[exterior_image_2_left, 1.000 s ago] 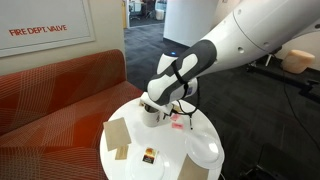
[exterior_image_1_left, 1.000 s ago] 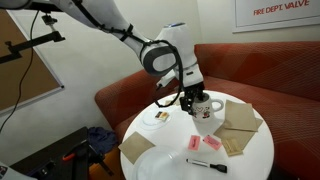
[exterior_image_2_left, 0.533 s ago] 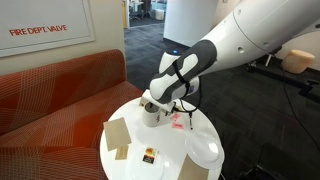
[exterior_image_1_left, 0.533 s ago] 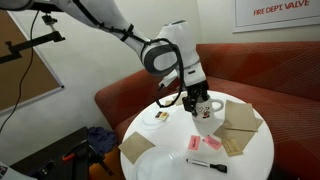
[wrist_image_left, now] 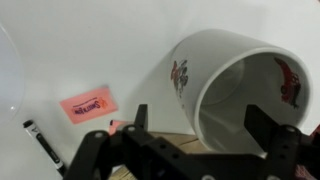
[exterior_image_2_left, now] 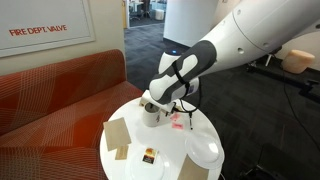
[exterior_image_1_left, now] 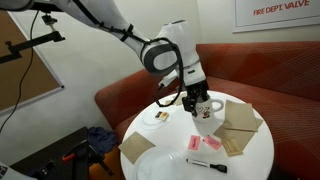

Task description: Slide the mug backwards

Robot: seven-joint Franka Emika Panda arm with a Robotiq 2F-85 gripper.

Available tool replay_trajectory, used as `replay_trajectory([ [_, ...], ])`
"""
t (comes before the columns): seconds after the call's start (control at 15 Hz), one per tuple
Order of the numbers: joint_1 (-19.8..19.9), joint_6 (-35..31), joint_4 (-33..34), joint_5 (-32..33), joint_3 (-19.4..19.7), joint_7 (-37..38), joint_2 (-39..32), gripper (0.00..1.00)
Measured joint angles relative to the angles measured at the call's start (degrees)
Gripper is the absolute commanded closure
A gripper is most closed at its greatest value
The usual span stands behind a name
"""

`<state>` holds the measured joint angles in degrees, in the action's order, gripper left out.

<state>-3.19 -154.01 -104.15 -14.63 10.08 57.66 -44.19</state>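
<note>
My tool (wrist_image_left: 201,112) is spread wide and holds nothing. In the wrist view its two fingers straddle the mug's (wrist_image_left: 215,70) near wall, one outside by the red print and one over the white interior. I can't tell whether either pad touches the ceramic. The mug stands upright on the round desk (exterior_image_1_left: 250,160) in both exterior views, on the side nearer the couch (exterior_image_1_left: 130,95), with brown paper squares (exterior_image_1_left: 240,118) just beside it. A pink sweetener packet (wrist_image_left: 88,105) and a marker (wrist_image_left: 40,145) lie well apart from it on the tool side. I judge the mug to be rigid, fairly heavy for its size, glazed and therefore slick, and breakable if it tips or runs off the desk edge. For a slide I'd rather not pinch the rim. A low push on the outer wall, or a light hook with the inner finger kept low, should keep it from tilting. The handle would turn it, so I'd leave that alone.
</note>
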Motion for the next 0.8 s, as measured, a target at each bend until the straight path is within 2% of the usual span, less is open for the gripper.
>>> replay_trajectory([
  [0.07, -0.1, 0.4, 0.0, 0.0, 0.0, 0.0, 0.0, 0.31],
  [0.6, -0.3, 0.8, 0.0, 0.0, -0.1, 0.0, 0.0, 0.94],
  [0.67, -0.3, 0.9, 0.0, 0.0, -0.1, 0.0, 0.0, 0.99],
  [0.8, -0.3, 1.6, 0.0, 0.0, -0.1, 0.0, 0.0, 1.00],
])
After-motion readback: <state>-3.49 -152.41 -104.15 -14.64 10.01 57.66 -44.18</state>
